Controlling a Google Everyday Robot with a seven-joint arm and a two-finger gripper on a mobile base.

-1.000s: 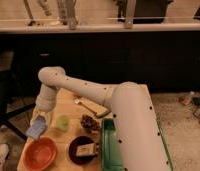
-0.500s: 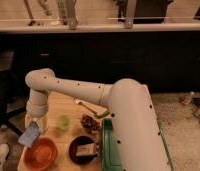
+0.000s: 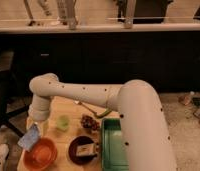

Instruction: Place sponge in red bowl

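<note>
- My arm (image 3: 138,107) takes up about a quarter of the frame, a thick white limb running from the lower right up and across to an elbow at centre left, then bending down toward the lower left.
- The bench (image 3: 68,111) is a pale wooden top in the lower middle of the frame, with dark cabinets behind it across the centre.
- A green tray (image 3: 112,145) lies on the bench at lower centre, just left of my upper arm.
- The red bowl (image 3: 39,154) sits at the lower left, near the front corner of the bench, round and orange-red.
- A dark brown plate (image 3: 83,150) rests between the red bowl and the green tray, with a small pale item lying on it.
- My hand (image 3: 35,129) hangs at the lower left, just above the bowl's upper-left rim, pressed together and pinching the sponge.
- The sponge (image 3: 30,137) is a flat blue-grey pad, tilted, held off the bench right over the bowl's upper-left edge; I cannot tell whether it touches the rim.
- A small green cup (image 3: 62,122) stands on the bench, up and to the right of the bowl.
</note>
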